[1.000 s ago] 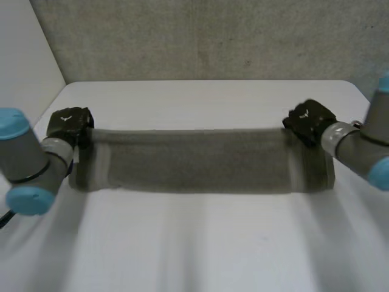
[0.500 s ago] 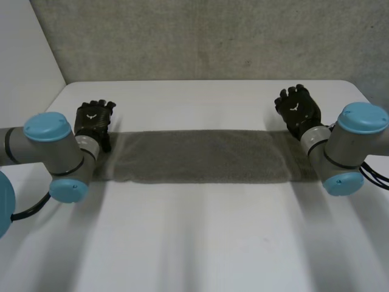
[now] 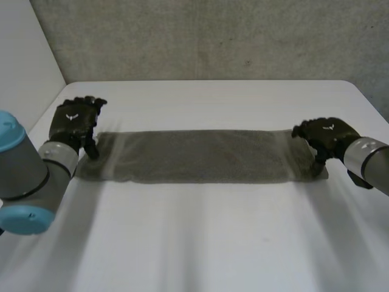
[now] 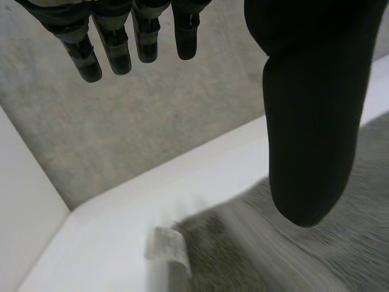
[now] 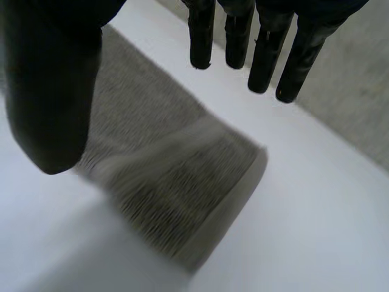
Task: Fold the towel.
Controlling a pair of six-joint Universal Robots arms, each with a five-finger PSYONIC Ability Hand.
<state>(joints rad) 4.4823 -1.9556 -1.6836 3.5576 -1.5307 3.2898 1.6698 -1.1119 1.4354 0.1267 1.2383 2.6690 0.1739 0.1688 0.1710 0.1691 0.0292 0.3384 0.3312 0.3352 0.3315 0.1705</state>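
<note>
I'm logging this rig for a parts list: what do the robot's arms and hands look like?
The left arm and right arm are round grey tubes; the left shows light-blue caps. Each ends in a black hand, left hand and right hand, with a small white mark on its back. The fingers are slim and segmented, the thumb thick and smooth.

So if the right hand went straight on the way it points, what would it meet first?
Most likely the towel: the open right hand points at its short end lying on the table. Depth is unclear, so I can't tell how near it is.
</note>
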